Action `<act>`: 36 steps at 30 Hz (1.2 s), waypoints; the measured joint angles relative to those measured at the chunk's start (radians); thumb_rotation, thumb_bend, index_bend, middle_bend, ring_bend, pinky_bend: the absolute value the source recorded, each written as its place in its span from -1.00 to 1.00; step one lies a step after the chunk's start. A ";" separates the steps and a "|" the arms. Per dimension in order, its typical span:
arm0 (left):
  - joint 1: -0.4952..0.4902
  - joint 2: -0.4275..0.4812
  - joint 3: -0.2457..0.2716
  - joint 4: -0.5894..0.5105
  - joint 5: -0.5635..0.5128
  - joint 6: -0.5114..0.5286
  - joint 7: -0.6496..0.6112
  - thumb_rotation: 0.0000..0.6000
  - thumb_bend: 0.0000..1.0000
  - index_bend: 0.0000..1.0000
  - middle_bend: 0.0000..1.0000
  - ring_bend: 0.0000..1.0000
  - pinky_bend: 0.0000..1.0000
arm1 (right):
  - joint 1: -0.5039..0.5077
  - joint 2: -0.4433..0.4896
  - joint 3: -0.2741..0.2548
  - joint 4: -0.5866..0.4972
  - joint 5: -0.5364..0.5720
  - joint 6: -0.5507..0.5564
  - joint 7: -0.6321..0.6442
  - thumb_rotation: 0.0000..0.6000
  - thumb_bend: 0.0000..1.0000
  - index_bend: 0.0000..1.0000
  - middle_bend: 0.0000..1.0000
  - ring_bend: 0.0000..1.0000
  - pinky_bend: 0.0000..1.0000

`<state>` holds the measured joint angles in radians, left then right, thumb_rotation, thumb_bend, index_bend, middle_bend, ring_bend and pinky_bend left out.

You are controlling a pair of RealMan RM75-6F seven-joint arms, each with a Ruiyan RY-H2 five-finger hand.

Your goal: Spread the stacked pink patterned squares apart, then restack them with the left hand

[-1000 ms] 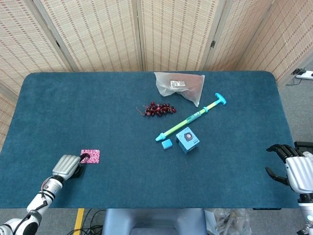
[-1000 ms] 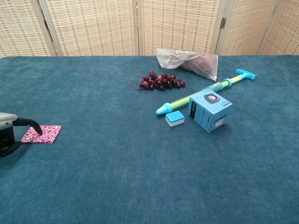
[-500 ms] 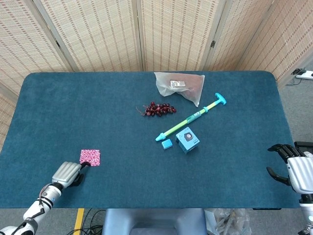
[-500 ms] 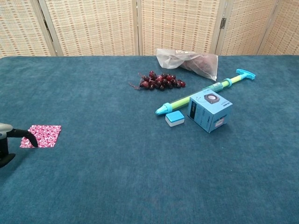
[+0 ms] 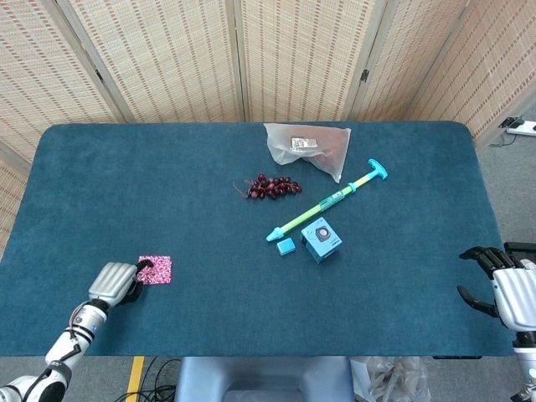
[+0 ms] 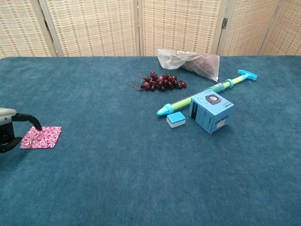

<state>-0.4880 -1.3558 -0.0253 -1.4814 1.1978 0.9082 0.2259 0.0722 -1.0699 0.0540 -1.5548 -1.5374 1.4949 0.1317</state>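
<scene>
The pink patterned squares (image 5: 155, 269) lie as one flat stack on the blue table cloth near the front left, also seen in the chest view as pink squares (image 6: 42, 137). My left hand (image 5: 115, 283) sits just left of the stack, with one dark fingertip (image 6: 36, 125) curved over the stack's far-left corner. Whether it touches the stack is unclear. Nothing is held between finger and thumb of the left hand (image 6: 8, 134). My right hand (image 5: 503, 287) hovers at the table's right front edge with fingers spread and empty.
In the table's middle lie a bunch of dark grapes (image 5: 270, 187), a clear plastic bag (image 5: 308, 147), a green-and-cyan syringe-like pump (image 5: 328, 201), a blue box (image 5: 321, 239) and a small cyan block (image 5: 286, 245). The table's front edge (image 5: 251, 354) is close behind my left hand.
My left hand drew back toward the front edge half a second ago, then came forward again to the stack's left corner. The stack has barely shifted. The right hand is still.
</scene>
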 measured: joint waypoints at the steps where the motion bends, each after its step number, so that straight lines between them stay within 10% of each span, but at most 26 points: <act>1: -0.004 -0.007 -0.003 0.009 -0.007 -0.005 0.000 1.00 0.30 -0.48 1.00 0.98 1.00 | 0.000 0.000 0.000 0.001 0.001 0.000 0.000 1.00 -0.43 -0.34 -0.33 -0.48 -0.40; 36: -0.002 0.025 0.047 -0.099 -0.090 0.001 0.102 1.00 0.30 -0.47 1.00 0.98 1.00 | -0.004 -0.001 -0.002 0.000 0.005 -0.002 -0.002 1.00 -0.44 -0.34 -0.33 -0.47 -0.40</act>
<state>-0.4902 -1.3308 0.0216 -1.5800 1.1077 0.9097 0.3281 0.0682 -1.0708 0.0523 -1.5545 -1.5324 1.4928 0.1299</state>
